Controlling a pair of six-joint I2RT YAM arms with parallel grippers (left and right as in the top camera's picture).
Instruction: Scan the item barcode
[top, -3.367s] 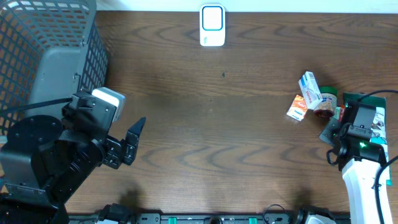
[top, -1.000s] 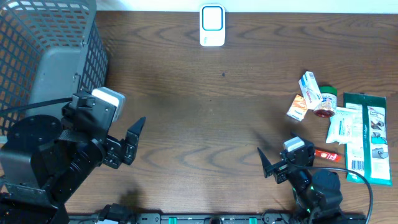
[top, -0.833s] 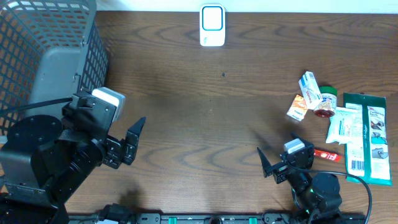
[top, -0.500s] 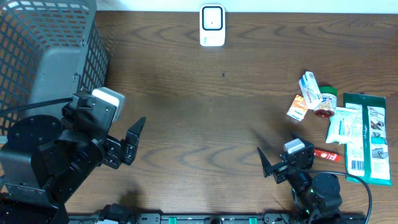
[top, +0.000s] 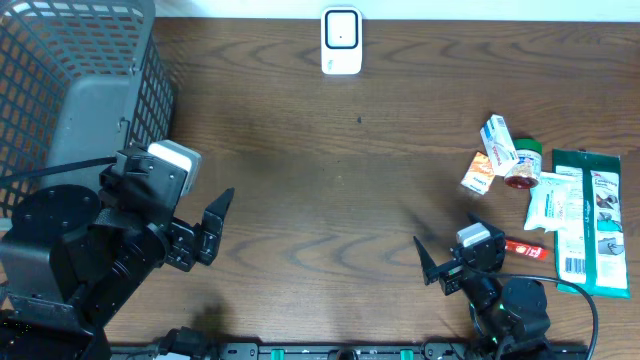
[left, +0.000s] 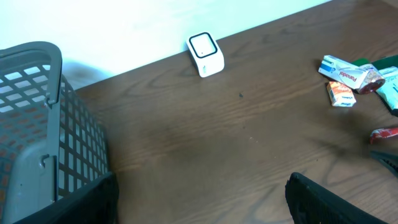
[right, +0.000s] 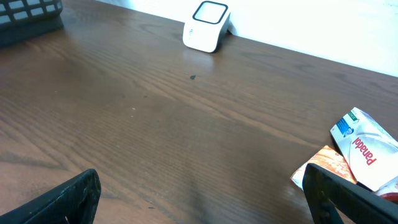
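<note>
Your items lie clustered at 3 o'clock on the desk (top: 350, 200), none gripped: a white box (top: 497, 140), an orange box (top: 478, 175) just beside it, a bottle (top: 523, 165), a pouch (top: 548, 205), a packet (top: 585, 215) and a tube (top: 524, 247). The scanner (top: 341, 41) stands at 12 o'clock by the far edge, and the basket (top: 70, 90) sits at 10 o'clock. Your right jaws, at 5 o'clock near the tube, gape wide and hold nothing; your left jaws, at 8 o'clock, are likewise spread wide and empty.
</note>
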